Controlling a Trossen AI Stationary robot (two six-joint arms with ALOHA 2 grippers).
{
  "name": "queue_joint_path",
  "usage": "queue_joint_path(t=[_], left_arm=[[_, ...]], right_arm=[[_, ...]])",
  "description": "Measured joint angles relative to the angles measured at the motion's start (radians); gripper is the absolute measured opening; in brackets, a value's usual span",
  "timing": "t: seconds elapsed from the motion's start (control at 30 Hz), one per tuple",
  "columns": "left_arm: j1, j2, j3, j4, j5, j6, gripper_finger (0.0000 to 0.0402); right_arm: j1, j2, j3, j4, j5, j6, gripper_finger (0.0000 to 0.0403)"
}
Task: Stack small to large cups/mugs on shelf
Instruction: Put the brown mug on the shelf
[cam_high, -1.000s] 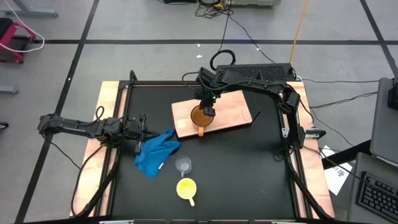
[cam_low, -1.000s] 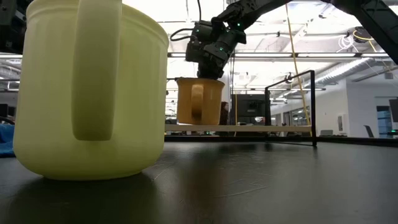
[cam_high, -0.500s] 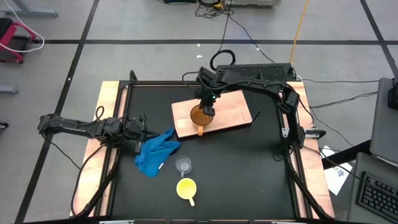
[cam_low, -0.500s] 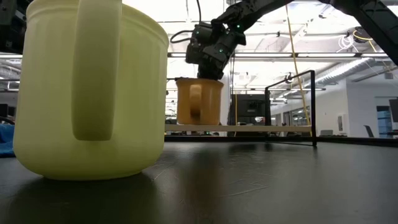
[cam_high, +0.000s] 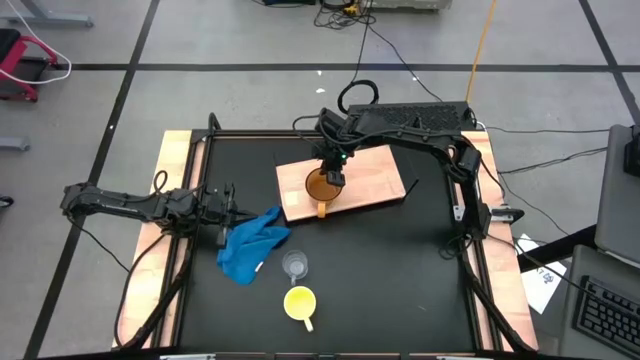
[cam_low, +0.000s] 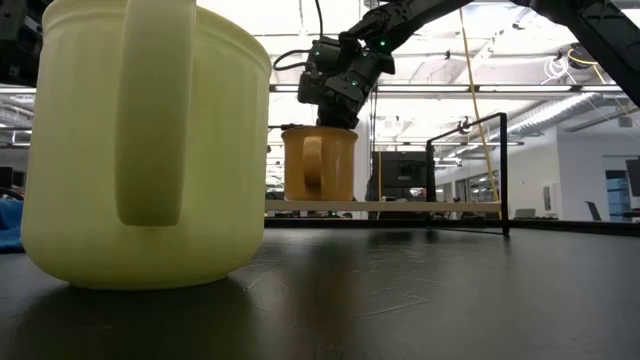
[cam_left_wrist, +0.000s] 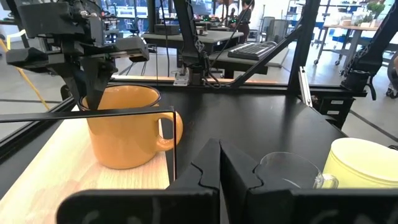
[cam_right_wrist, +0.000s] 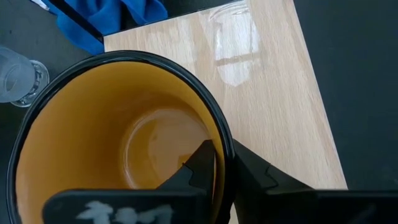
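**Orange mug set on the shelf, fingers straddling its rim**

High view: the right gripper (cam_high: 334, 177) sits over the orange mug (cam_high: 322, 187), mid-frame on the shelf (cam_high: 375, 178).

Right wrist view: its fingers (cam_right_wrist: 200, 163) straddle the rim narrowly, pinching the wall; whether the grip is loosening I cannot tell.

Left wrist view: the left gripper (cam_left_wrist: 219, 163) rests closed, empty.

Rigid, glossy, likely weighty: rim or handle suits best.

Grey floor (cam_high: 230, 40) with dark tape lines surrounds the table (cam_high: 400, 270); desks (cam_left_wrist: 205, 34) and ceiling strip lights (cam_low: 560, 110) lie beyond it.
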Motion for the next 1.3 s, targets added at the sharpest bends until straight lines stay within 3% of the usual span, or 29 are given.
queue_joint_path(t=[0.23,0.63,0.93,1.3], left_arm=[[0.0,0.0,0.0,0.0,0.0,-0.002,0.0004],[0.0,0.0,0.0,0.0,0.0,-0.002,0.0019],[0.0,0.0,0.0,0.0,0.0,-0.002,0.0019],[0.0,0.0,0.0,0.024,0.0,-0.007,0.0019]], right_arm=[[0.0,0.0,0.0,0.002,-0.001,-0.001,0.0036],[0.001,0.001,-0.001,0.002,-0.004,0.006,0.0102],[0.001,0.001,-0.001,0.012,-0.004,0.003,0.0107],[0.0,-0.12,0.002,-0.042,-0.005,0.0,0.0107]])
